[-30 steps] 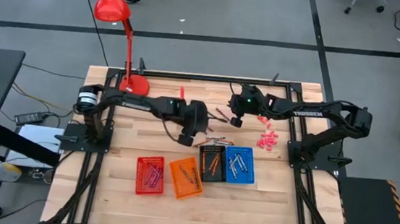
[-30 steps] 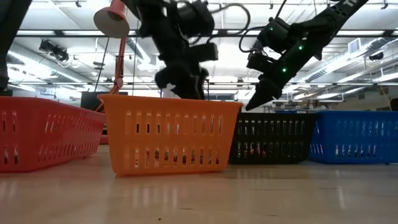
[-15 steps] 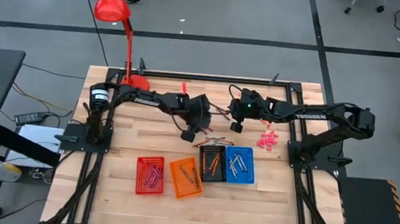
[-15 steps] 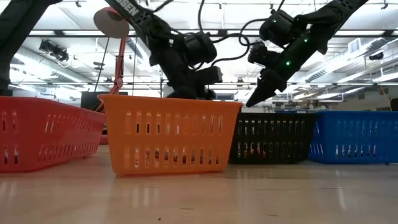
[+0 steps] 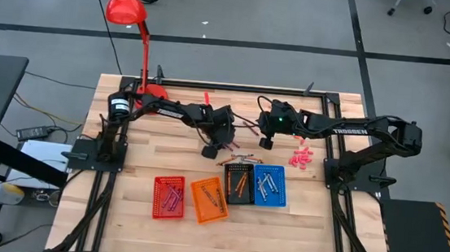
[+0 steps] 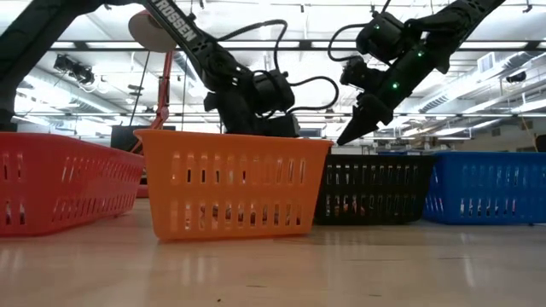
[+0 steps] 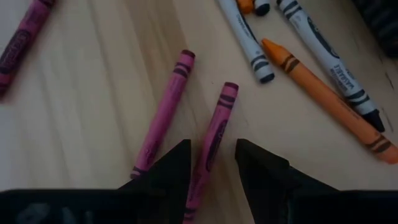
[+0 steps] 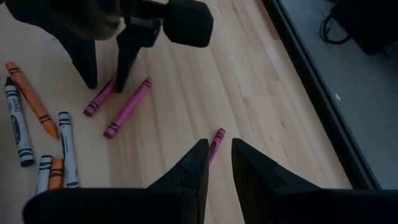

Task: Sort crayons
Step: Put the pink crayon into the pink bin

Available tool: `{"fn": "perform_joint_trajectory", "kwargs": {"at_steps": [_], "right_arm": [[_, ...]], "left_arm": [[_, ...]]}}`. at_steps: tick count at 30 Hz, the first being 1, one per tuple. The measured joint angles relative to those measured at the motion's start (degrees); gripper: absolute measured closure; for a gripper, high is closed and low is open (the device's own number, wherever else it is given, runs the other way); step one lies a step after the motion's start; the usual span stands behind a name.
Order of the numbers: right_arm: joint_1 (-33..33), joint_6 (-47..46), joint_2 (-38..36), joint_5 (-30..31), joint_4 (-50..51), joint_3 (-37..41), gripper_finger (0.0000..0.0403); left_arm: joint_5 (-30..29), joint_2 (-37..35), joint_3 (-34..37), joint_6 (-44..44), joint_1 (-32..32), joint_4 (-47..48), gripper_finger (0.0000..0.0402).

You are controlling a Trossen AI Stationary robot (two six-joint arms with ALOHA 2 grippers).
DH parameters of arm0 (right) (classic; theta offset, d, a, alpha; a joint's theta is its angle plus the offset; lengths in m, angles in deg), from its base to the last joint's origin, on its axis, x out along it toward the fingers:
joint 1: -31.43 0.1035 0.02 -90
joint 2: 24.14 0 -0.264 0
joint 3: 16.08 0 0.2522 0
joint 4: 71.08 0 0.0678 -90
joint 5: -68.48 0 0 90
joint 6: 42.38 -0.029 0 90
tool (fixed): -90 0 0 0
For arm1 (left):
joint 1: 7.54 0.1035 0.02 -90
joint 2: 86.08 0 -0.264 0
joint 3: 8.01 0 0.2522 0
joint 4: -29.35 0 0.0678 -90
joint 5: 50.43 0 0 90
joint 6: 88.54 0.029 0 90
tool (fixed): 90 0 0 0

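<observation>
slim magenta crayons (image 7: 210, 142), dark-banded ends, possibly paper-wrapped, on wood

High view: overhead, slanting down, far, whole table (image 5: 143, 225). Low view: table level, close behind orange basket (image 6: 232, 183), facing room. Wrist views: close, looking down, both sharing the magenta crayons (image 7: 211, 140) beyond that basket, probably the same pair.

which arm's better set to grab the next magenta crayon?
Left. Its open gripper is down at the table, fingers straddling a magenta wax crayon. The right gripper hangs higher, fingers open, a lone magenta crayon below.
</observation>
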Motion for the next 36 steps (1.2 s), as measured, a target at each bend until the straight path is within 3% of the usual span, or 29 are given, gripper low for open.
{"fn": "perform_joint_trajectory", "kwargs": {"at_steps": [7,17,32,36], "right_arm": [[0.09,0.2,0.0,0.0,-0.03,0.0,0.0328],[0.11,0.2,0.0,0.0,-0.08,0.0,0.0328],[-0.03,1.76,0.0,0.17,0.22,0.0,0.0328],[-0.18,4.69,0.0,3.55,-2.08,0.0,0.0328]], "left_arm": [[0.3,1.26,-0.25,-2.54,0.02,1.04,0.0271],[-0.45,1.23,-0.28,-6.11,-0.32,2.95,0.0386],[-9.07,-8.52,0.36,-9.81,-6.77,16.06,0.0373],[-10.08,-12.5,0.31,-13.82,-9.94,20.26,0.0373]]}}
